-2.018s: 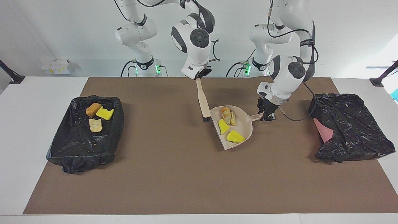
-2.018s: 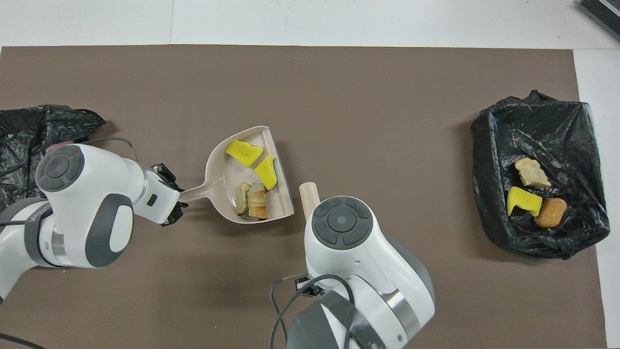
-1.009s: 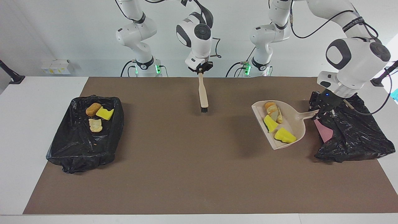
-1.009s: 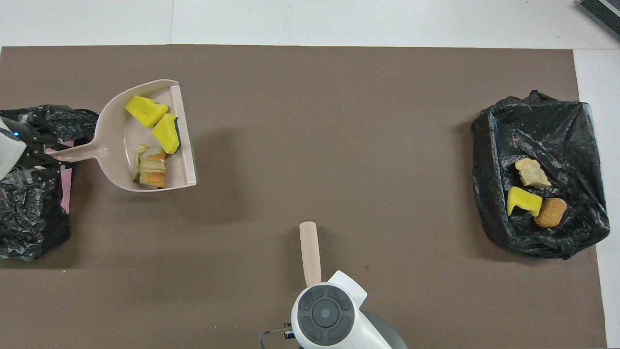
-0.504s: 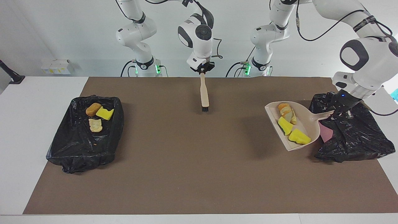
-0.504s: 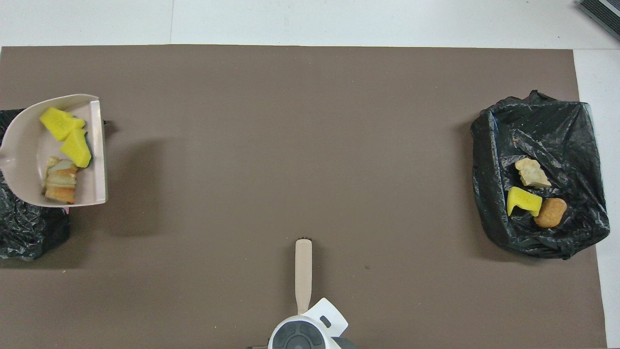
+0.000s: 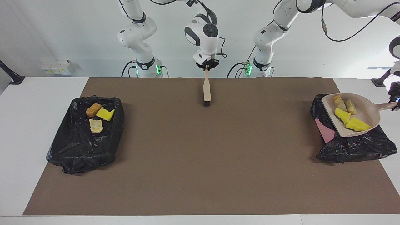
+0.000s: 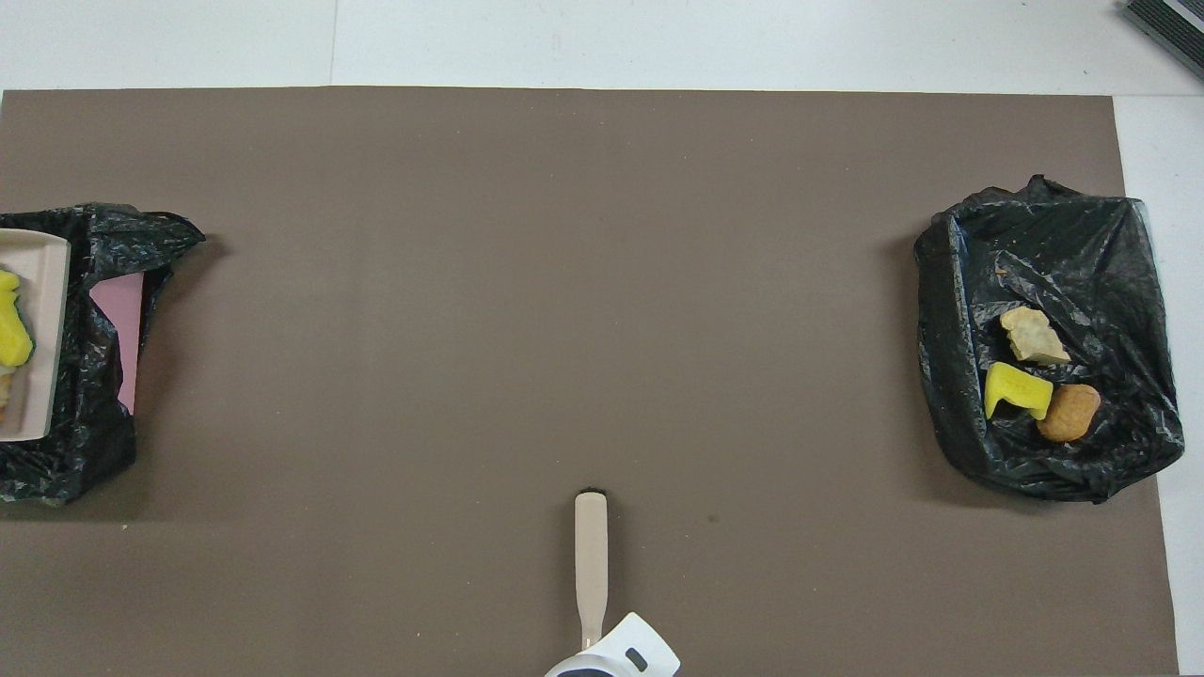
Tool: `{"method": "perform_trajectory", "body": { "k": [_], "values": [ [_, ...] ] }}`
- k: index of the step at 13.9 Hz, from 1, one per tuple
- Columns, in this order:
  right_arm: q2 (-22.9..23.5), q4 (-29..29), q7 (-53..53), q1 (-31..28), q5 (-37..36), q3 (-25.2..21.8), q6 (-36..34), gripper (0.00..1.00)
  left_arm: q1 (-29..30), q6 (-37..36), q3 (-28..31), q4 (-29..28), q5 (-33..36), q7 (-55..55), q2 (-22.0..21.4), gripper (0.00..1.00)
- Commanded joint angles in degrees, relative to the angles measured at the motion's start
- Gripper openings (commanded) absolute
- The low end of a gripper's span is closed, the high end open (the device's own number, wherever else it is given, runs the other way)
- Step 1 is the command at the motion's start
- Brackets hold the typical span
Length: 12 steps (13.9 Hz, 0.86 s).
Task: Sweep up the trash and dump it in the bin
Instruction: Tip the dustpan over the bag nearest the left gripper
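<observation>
A: Right, from the facing camera, what do you have, taking the brown mat (image 7: 200, 150) as reference?

B: I see the left gripper (image 7: 394, 100) at the left arm's end of the mat, clamped on the handle of the dustpan (image 7: 368, 117). The pan is in the air over the black-lined bin (image 7: 353, 147) there, carrying four pieces of trash (image 7: 347, 114). My right gripper (image 7: 206, 66) is closed on the brush (image 7: 206, 90), which hangs bristles down at the mat's edge nearest the robots.

A: And overhead?

B: I get only the dustpan's lip over that bin. At the mat's right-arm end, the second bin (image 8: 1091, 244) holds three more lumps (image 8: 1033, 376). The brush points away from the robots, over the mat's near edge.
</observation>
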Motion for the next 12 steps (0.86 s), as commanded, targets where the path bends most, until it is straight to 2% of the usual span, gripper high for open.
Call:
{"method": "perform_trajectory", "body": {
  "k": [1,3,5,8,10,12],
  "values": [
    [-1.5,-3.2,-3.45,-0.07,1.93,0.06,3.37,0.0,-0.09,4.48,0.33,1.15,6.34,-0.79,0.3,0.0],
    [-1.59,-4.26,-6.95,-0.07,5.78,-0.02,4.26,0.0,-1.05,4.49,0.33,-0.25,12.04,-4.47,-0.23,0.0],
    [-1.76,-4.88,-8.02,-0.07,6.24,-0.02,5.05,0.06,-1.75,4.05,0.33,-3.57,19.86,-11.92,-2.24,0.0],
    [-1.68,-4.88,-7.76,-0.16,6.41,-0.02,5.05,0.38,-4.47,3.44,0.24,-10.86,31.28,-20.03,-7.16,0.0],
    [-1.5,-4.88,-7.06,-0.25,6.41,-0.02,4.87,0.47,-5.71,3.09,0.24,-14.21,34.83,-23.28,-9.71,0.0],
    [-1.24,-4.44,-6.88,-0.42,6.41,-0.02,4.79,0.54,-7.37,2.74,0.24,-15.8,41.57,-26.09,-10.86,0.0]
  ]
}}
